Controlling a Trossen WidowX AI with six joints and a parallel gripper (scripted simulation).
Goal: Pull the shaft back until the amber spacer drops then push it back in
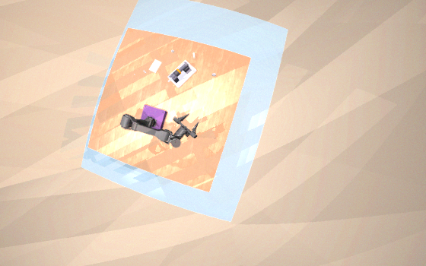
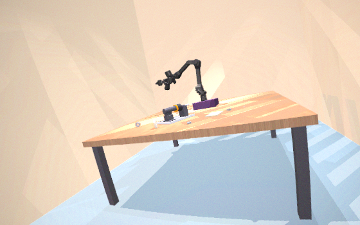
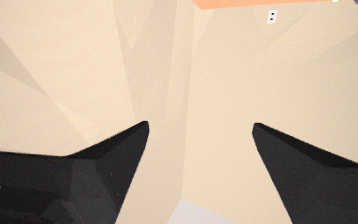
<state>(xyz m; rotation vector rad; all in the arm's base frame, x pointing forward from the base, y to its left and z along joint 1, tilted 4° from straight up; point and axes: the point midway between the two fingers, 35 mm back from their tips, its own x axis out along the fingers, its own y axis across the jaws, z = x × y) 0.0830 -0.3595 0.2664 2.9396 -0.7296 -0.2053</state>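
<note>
A white base plate (image 1: 192, 74) (image 2: 180, 119) lies on the table and bears two dark blocks. The taller-looking block (image 2: 184, 111) is at its right end in the exterior view, the other block (image 2: 168, 116) at the left. A dark shaft (image 2: 168, 110) spans them. An amber spacer (image 1: 178, 71) (image 2: 175, 108) sits around it between the blocks, with a wider dark round part beside it. Which parts touch is too small to tell. My gripper (image 1: 192, 118) (image 3: 199, 127) is open with nothing between its fingers, high above the table and away from the assembly.
A purple block (image 1: 155, 114) (image 2: 206, 104) stands under the arm's base. A white card (image 1: 155, 66) (image 2: 214, 113) lies near the assembly. Small pieces lie around it: a ring-like one (image 1: 214, 74) (image 2: 137, 124), a white one (image 1: 194, 55) and a grey one (image 1: 173, 51) (image 2: 189, 123).
</note>
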